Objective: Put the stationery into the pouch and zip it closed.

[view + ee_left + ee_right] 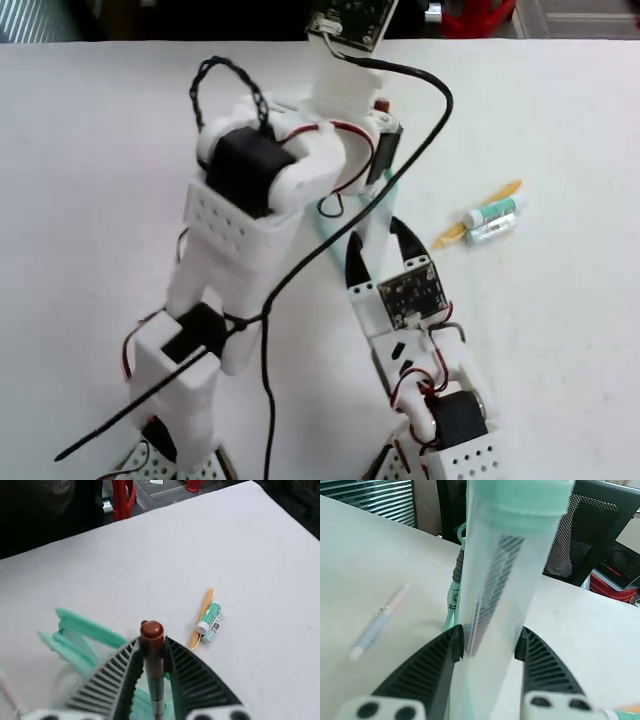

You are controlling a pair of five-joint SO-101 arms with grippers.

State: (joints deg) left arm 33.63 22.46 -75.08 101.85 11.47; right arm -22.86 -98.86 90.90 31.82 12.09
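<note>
My left gripper (151,644) is shut on a brown pen (151,631) and holds it upright just above the mint-green pouch (75,635). In the high view this gripper (383,140) hangs over the middle of the table. My right gripper (490,632) is shut on the translucent pouch (510,555), which stands on edge between its fingers. Seen from above, the right gripper (380,245) sits directly below the left one, with the pouch's mint edge (385,195) between them. A yellow pen (202,615) and a white-capped glue stick (208,617) lie together on the table.
A small white tube (492,229) lies beside the glue stick (492,211) to the right of the arms. A pale blue and pink pen (377,625) rests on the white table (90,150). Black cables (300,260) cross the left arm. Chairs stand beyond the far edge.
</note>
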